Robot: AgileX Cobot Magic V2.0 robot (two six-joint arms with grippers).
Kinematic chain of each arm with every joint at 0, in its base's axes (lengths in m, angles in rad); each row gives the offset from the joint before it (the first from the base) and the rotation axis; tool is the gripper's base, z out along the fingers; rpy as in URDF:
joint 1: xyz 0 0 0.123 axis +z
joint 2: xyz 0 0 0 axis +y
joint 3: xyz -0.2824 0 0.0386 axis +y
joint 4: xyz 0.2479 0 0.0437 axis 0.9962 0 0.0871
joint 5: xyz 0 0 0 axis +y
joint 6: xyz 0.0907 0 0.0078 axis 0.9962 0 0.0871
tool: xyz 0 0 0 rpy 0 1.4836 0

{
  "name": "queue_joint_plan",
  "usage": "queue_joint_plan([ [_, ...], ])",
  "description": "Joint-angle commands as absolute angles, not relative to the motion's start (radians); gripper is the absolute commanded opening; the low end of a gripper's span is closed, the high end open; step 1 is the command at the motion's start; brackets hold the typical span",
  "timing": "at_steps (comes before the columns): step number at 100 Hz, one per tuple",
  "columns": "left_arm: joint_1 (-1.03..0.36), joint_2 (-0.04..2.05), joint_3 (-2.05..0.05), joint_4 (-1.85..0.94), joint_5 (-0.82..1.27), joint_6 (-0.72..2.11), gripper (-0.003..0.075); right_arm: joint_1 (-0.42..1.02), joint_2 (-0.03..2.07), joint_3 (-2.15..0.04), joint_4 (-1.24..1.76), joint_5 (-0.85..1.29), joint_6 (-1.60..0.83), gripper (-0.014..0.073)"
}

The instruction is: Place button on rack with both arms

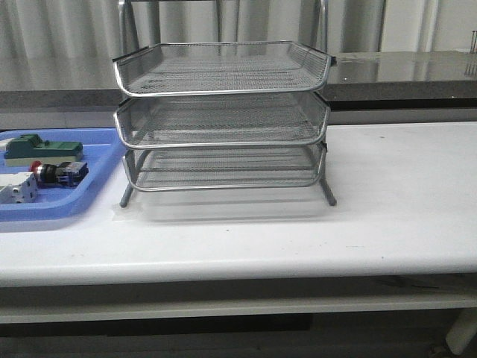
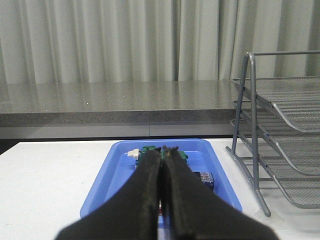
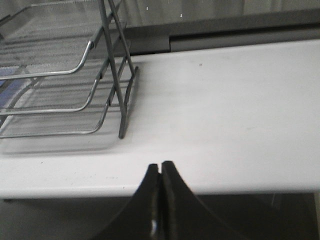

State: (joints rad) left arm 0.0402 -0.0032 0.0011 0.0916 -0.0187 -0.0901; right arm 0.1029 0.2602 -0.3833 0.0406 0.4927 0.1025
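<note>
The button [image 1: 57, 173] lies on its side in the blue tray [image 1: 89, 195] at the left of the table: red head, black body, blue rear block. In the left wrist view only its blue rear block [image 2: 204, 178] shows beside my fingers. The silver three-tier wire rack [image 1: 222, 119] stands mid-table; it also shows in the left wrist view [image 2: 280, 135] and the right wrist view [image 3: 60, 85]. My left gripper [image 2: 163, 149] is shut and empty, held above the near end of the tray. My right gripper [image 3: 160, 165] is shut and empty, by the table's front edge, right of the rack. Neither arm shows in the front view.
A green rectangular block [image 1: 45, 149] lies at the tray's back; it also shows in the left wrist view [image 2: 148, 150]. A white boxy part [image 1: 16, 189] lies in the tray beside the button. A grey counter [image 1: 402, 74] and curtains run behind the table.
</note>
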Motion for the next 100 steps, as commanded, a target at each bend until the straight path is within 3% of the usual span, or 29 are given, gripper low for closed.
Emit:
queue_joint_plan([
  [1, 0.042, -0.039, 0.047, 0.083, -0.101, -0.100, -0.0020, 0.096, 0.367, -0.490, 0.092, 0.504, 0.103, -0.0057],
  [36, 0.042, -0.039, 0.047, 0.083, -0.101, -0.100, -0.0020, 0.096, 0.746, -0.678, 0.228, 0.610, 0.103, -0.0057],
  [69, 0.042, -0.039, 0.047, 0.083, -0.101, -0.100, -0.0020, 0.096, 0.908, -0.684, 0.341, 0.605, 0.103, -0.0049],
  [83, 0.042, -0.039, 0.047, 0.083, -0.101, -0.100, -0.0020, 0.096, 0.920, -0.684, 0.380, 0.604, 0.103, 0.0025],
  [100, 0.042, -0.039, 0.047, 0.083, -0.101, -0.100, -0.0020, 0.096, 0.920, -0.684, 0.454, 0.601, 0.103, 0.0225],
])
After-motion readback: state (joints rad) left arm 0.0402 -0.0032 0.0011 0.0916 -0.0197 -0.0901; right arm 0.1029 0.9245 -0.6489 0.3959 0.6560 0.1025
